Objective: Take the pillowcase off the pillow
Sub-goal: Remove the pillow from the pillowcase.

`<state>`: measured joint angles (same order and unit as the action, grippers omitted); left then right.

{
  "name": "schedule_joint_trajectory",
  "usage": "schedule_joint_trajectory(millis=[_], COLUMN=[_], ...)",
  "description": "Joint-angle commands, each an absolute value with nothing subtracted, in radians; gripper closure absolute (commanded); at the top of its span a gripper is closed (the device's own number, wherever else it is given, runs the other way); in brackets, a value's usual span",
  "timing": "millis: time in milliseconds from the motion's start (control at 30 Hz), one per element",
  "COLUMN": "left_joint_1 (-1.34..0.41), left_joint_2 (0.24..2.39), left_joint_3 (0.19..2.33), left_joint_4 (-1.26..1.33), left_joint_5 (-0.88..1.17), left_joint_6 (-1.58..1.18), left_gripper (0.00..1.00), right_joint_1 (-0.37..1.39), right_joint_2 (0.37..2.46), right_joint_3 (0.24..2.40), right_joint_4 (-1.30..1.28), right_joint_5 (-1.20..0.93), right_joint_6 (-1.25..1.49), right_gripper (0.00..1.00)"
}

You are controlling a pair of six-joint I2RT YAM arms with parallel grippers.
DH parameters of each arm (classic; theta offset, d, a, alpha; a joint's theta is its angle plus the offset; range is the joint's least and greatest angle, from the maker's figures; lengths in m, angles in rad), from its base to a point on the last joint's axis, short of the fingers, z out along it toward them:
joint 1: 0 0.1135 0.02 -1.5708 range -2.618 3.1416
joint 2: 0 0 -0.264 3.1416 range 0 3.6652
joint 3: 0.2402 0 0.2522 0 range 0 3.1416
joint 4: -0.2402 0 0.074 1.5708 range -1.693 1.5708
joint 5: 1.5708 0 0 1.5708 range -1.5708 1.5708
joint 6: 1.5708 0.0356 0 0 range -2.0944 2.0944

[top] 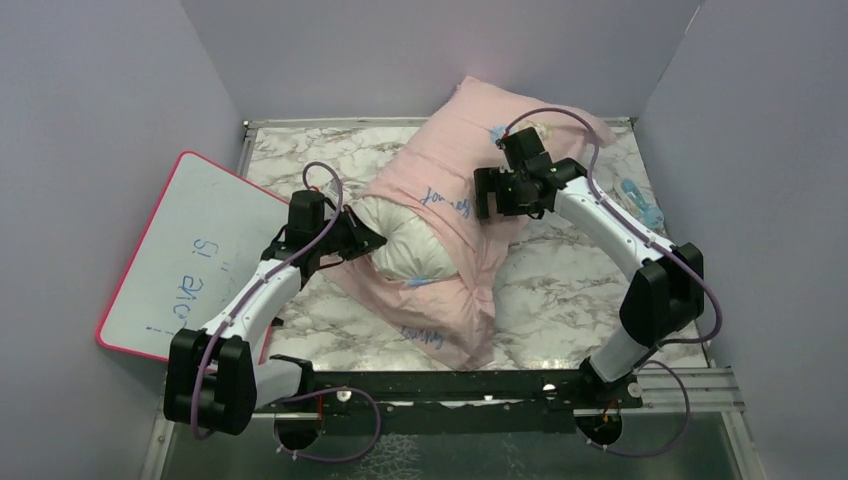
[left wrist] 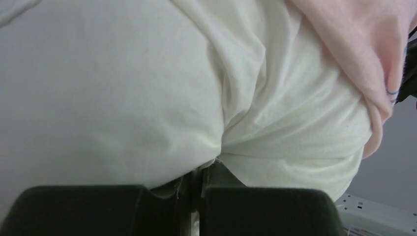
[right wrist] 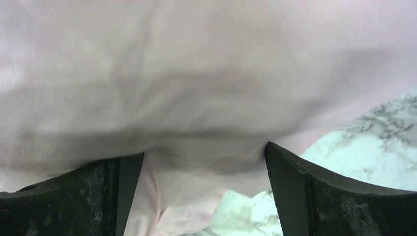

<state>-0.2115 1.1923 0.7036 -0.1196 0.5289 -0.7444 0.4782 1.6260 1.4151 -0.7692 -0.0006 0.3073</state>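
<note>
The pale pink pillowcase [top: 470, 170] lies across the middle of the table, still around most of the pillow. The white pillow [top: 405, 240] bulges out of its open left end. My left gripper [top: 368, 240] is shut on a pinch of the white pillow fabric [left wrist: 147, 98]; the pink case edge [left wrist: 364, 59] hangs at the upper right of the left wrist view. My right gripper [top: 492, 193] is open, its fingers [right wrist: 295, 191] spread wide against the pink pillowcase [right wrist: 196, 73], with fabric sagging between them.
A pink-edged whiteboard [top: 190, 255] with blue writing leans at the left of the marble table [top: 570, 290]. A small blue-and-clear object [top: 640, 203] lies at the right. Purple walls enclose three sides. The marble surface also shows in the right wrist view [right wrist: 373, 147].
</note>
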Motion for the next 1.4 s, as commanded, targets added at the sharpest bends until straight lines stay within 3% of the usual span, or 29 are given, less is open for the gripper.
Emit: schedule_joint_trajectory(millis=[0, 167, 467, 600, 800, 900, 933, 1000, 1133, 1267, 1367], left_joint_1=[-0.241, -0.253, -0.289, -0.297, -0.299, -0.299, -0.300, -0.299, -0.299, -0.273, -0.166], left_joint_2=[1.199, 1.257, 1.302, 1.291, 1.269, 1.267, 1.266, 1.268, 1.272, 1.307, 1.312], left_joint_3=[0.687, 0.743, 0.808, 0.811, 0.810, 0.808, 0.810, 0.821, 0.873, 1.007, 1.064], left_joint_4=[-0.091, -0.055, -0.020, -0.018, -0.033, -0.036, -0.039, -0.054, -0.140, -0.326, -0.368], left_joint_5=[0.610, 0.608, 0.569, 0.555, 0.540, 0.537, 0.535, 0.528, 0.486, 0.391, 0.404], left_joint_6=[-0.806, -0.825, -0.880, -0.899, -0.907, -0.904, -0.905, -0.899, -0.838, -0.715, -0.700], left_gripper=[1.00, 1.00, 1.00, 1.00, 1.00, 1.00, 1.00, 1.00, 1.00, 1.00, 1.00], right_joint_1=[0.494, 0.494, 0.494, 0.494, 0.494, 0.494, 0.494, 0.494, 0.494, 0.495, 0.494], right_joint_2=[1.653, 1.427, 0.960, 0.938, 0.983, 1.004, 1.022, 1.074, 1.091, 1.055, 1.046], right_joint_3=[1.508, 1.333, 0.859, 0.743, 0.722, 0.662, 0.643, 0.647, 0.694, 0.737, 0.715], right_joint_4=[-0.693, -0.727, -0.575, -0.587, -0.684, -0.540, -0.496, -0.477, -0.577, -0.670, -0.641], right_joint_5=[-0.005, -0.010, -0.547, -0.551, -0.334, -0.458, -0.523, -0.560, -0.299, 0.024, 0.120], right_joint_6=[0.281, 0.376, 0.568, 0.608, 0.601, 0.596, 0.597, 0.592, 0.591, 0.628, 0.648], right_gripper=[0.00, 0.04, 0.03, 0.09, 0.05, 0.09, 0.13, 0.47, 0.95, 0.99, 0.99])
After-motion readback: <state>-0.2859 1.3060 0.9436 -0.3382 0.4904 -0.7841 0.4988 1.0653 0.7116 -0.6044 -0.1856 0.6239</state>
